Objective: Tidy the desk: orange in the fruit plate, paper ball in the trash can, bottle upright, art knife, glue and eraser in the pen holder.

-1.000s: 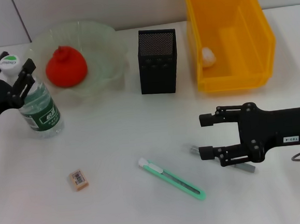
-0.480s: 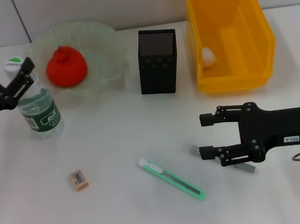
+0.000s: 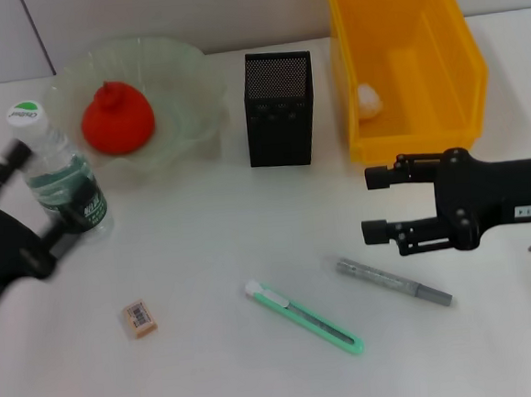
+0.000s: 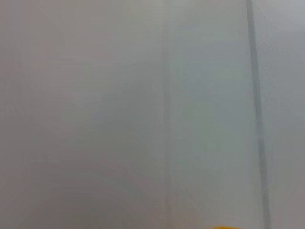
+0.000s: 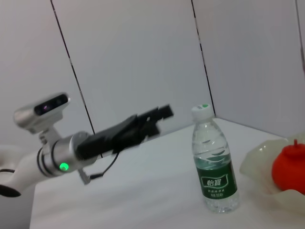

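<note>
The left gripper (image 3: 26, 194) now sits off the upright bottle (image 3: 58, 174), higher; the right gripper (image 3: 374, 205) is raised, uncovering the glue (image 3: 393, 280).

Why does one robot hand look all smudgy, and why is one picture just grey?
In the head view the left tool is smeared by motion blur beside the sharp bottle, while the right tool looks crisp. The left wrist view shows only a plain grey wall.
</note>
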Motion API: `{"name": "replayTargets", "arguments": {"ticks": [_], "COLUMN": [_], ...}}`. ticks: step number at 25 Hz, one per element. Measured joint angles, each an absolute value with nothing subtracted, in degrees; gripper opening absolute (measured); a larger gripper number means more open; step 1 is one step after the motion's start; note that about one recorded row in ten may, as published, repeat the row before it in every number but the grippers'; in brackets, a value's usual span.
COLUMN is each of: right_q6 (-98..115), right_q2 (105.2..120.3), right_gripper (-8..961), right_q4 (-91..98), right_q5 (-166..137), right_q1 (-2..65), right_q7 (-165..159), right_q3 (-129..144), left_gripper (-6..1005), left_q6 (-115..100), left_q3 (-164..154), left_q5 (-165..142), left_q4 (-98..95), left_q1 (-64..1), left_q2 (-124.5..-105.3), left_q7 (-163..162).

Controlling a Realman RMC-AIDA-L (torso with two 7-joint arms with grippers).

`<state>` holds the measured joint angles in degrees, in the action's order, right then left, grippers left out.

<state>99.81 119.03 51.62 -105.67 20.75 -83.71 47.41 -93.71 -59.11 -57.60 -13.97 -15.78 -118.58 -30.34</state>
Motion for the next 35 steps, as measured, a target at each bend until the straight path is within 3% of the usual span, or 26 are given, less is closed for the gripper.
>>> {"name": "replayTargets", "arguments": {"ticks": [16,35], "right_q6": [110.20,105.60], "right_q2": [119.03,119.28], "right_gripper": [776,775], "right_q4": [85.81,91.11], "right_q5": [-129.23,-141.04], "right_q1": [27.71,38.85], "right_q7": [-124.90,-155.33], "right_q3": [59.63,85.76], "left_gripper": [807,806], "left_q6": [-87.71,-83.79], "left_q3": [-70.19,-69.89], "left_q5": [-58.79,-59.00], "left_q4": [-13.70,-13.98], "left_q1": [-16.65,-16.52], "left_q2": [-118.39,-118.30], "left_q7": [-29.89,-31.38]}}
